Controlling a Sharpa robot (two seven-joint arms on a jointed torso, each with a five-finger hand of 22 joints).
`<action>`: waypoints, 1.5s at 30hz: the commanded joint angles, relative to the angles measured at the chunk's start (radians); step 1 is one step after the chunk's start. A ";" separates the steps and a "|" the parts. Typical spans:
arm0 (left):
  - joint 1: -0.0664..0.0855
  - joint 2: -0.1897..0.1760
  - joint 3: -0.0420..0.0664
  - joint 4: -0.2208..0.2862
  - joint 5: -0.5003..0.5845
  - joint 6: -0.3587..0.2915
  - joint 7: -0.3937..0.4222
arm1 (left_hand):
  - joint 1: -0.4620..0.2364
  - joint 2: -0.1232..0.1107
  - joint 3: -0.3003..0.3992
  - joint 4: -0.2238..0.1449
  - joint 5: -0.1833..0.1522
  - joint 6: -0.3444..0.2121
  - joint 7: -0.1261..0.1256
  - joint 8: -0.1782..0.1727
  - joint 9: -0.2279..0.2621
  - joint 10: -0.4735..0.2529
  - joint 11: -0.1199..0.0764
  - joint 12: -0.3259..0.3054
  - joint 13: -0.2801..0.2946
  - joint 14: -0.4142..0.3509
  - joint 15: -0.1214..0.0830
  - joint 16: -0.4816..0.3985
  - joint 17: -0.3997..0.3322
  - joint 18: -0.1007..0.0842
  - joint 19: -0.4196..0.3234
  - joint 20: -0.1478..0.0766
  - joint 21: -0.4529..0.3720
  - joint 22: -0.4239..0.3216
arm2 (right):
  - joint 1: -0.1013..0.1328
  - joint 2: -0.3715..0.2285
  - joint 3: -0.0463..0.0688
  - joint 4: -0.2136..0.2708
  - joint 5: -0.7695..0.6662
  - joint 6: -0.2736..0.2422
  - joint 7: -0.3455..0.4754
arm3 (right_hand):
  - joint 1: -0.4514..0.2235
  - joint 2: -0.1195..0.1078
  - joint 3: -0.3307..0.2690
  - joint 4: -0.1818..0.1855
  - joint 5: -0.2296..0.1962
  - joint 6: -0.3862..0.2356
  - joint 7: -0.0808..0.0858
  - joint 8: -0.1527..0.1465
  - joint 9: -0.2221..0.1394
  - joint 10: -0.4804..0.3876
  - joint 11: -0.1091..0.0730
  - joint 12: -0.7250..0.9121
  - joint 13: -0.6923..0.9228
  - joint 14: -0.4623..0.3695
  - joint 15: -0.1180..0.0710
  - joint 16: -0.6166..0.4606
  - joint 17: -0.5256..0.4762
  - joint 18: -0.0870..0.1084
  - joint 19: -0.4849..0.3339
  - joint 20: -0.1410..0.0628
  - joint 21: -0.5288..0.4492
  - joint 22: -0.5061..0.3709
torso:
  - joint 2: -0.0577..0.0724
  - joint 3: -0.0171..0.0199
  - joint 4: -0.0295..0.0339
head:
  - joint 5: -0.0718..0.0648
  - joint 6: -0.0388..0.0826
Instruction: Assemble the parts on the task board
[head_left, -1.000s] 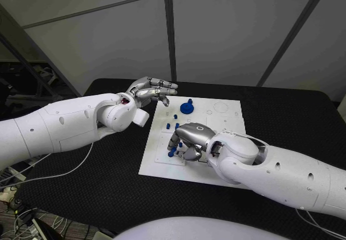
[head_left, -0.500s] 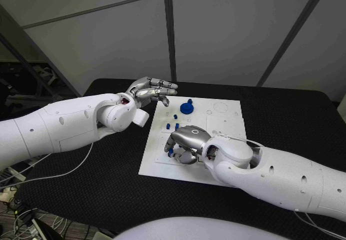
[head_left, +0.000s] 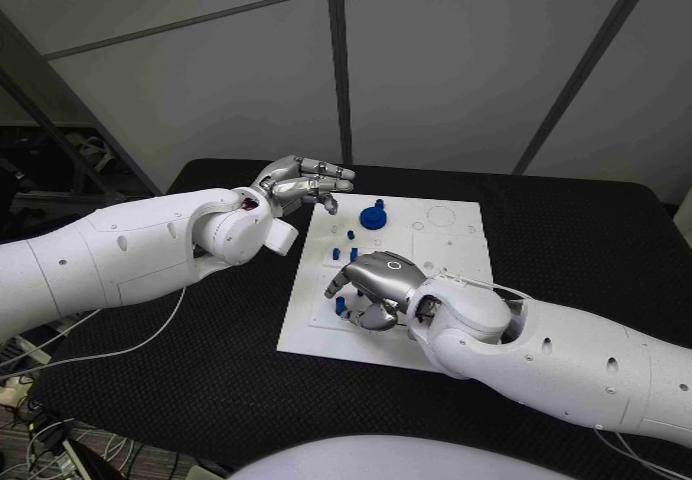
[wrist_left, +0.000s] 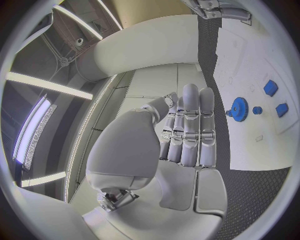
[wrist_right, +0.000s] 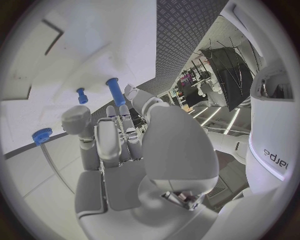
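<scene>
Covering the tabletop (head_left: 577, 230) is a black mat with a fine textured weave; the white task board (head_left: 310, 325) lies flat in its middle, long side running away from the robot. Behind the tabletop stand pale grey wall panels split by dark vertical and slanted struts, with dim clutter and cables off the near left corner and a thin white cable trailing across the mat under the left arm. Left hand (head_left: 306, 183) hovers above the board's far left corner, fingers held side by side and curled partway in, nothing in it; the left wrist view shows the same hand (wrist_left: 187, 132) with fingers close together and bare. Right hand (head_left: 378, 282) sits low over the board's middle, knuckles up, fingers curled down toward the surface; the right wrist view shows its fingers (wrist_right: 109, 140) bent over the board just beside an upright blue peg (wrist_right: 116, 91), but whether they pinch it I cannot tell. Blue gear (head_left: 375, 215) stands near the board's far edge, well apart from the right hand. A few small blue parts (head_left: 351, 236) stand between the gear and the right hand, and another blue piece (head_left: 343, 307) shows at the hand's left side. Right wrist view also shows a blue knurled knob (wrist_right: 42, 135) and a short blue stud (wrist_right: 82, 95) on the board.
</scene>
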 joint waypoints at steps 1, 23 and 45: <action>0.001 -0.001 0.001 0.000 0.005 0.015 0.001 | -0.001 0.003 -0.002 -0.004 -0.002 -0.001 0.003 -0.006 -0.001 -0.002 0.002 -0.007 0.001 -0.003 0.005 -0.007 -0.002 -0.012 -0.005 0.002 -0.003 0.000 | -0.001 -0.018 0.000 0.020 0.032 -0.142 0.059 | 0.015 -0.005 -0.018 0.005 -0.003 -0.014 0.000 -0.004 -0.005 -0.009 0.001 0.005 0.002 0.001 0.008 -0.008 -0.006 0.016 -0.011 0.000 -0.013 -0.014 | 0.000 0.0006 -0.0003 | -0.001 0.002; 0.001 -0.015 0.000 0.011 0.005 0.015 -0.001 | -0.001 0.002 -0.003 -0.004 -0.002 -0.001 0.004 -0.007 -0.001 -0.003 0.002 -0.007 0.001 -0.004 0.005 -0.007 -0.002 -0.012 -0.006 0.002 -0.004 0.000 | 0.003 -0.467 0.076 0.261 0.434 -0.105 -0.228 | -0.180 -0.012 -0.171 0.223 0.003 0.112 -0.050 0.055 0.081 0.478 -0.129 0.377 0.282 0.058 -0.096 0.147 0.230 -0.035 0.138 -0.096 0.168 0.202 | -0.008 -0.0043 -0.0129 | -0.122 0.044; 0.000 -0.022 -0.001 0.019 0.005 0.017 0.003 | -0.001 0.002 -0.003 -0.005 -0.002 -0.001 0.004 -0.007 -0.001 -0.003 0.002 -0.008 0.001 -0.004 0.006 -0.008 -0.002 -0.012 -0.006 0.003 -0.004 0.000 | -0.061 -0.523 0.076 0.321 0.165 -0.031 -0.519 | -0.181 0.023 -0.372 0.342 0.010 0.071 -0.069 0.109 0.423 0.442 -0.145 1.076 1.077 0.058 -0.110 0.167 0.254 -0.071 0.212 -0.111 0.310 0.379 | -0.012 -0.0043 -0.0185 | -0.152 0.028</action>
